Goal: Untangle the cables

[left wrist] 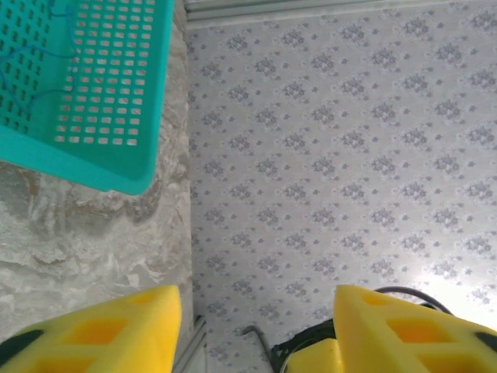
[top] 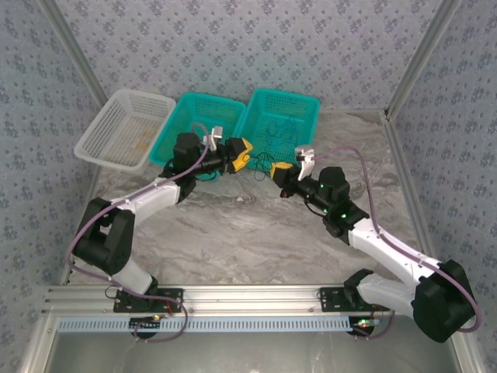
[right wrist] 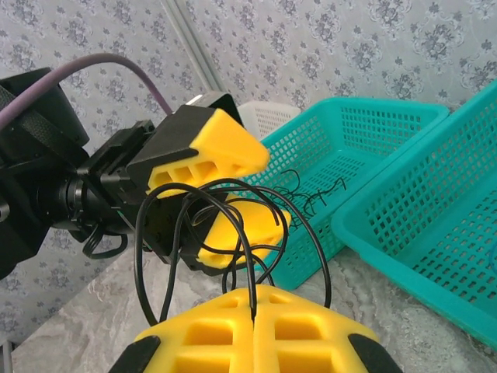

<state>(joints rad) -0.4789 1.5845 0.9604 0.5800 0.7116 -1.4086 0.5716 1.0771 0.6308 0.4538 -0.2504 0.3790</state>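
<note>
A bundle of thin black cables (top: 260, 163) hangs above the table between my two grippers. My right gripper (top: 281, 172) is shut on one black strand (right wrist: 245, 257), which runs straight down into its closed yellow fingertips (right wrist: 254, 299). From there, loops of the cable arch up toward my left gripper (right wrist: 272, 190) and pass between or in front of its parted yellow fingers (right wrist: 213, 148). In the left wrist view my left gripper (left wrist: 256, 334) stands open with bare wall showing in the gap. A thin blue wire (left wrist: 23, 78) lies in a teal basket.
Three baskets line the back of the table: a white one (top: 93, 140) at the left, a teal one (top: 185, 105) in the middle and another teal one (top: 311, 105) to its right. Patterned walls close in the back and sides. Marble tabletop (top: 248, 233) lies in front.
</note>
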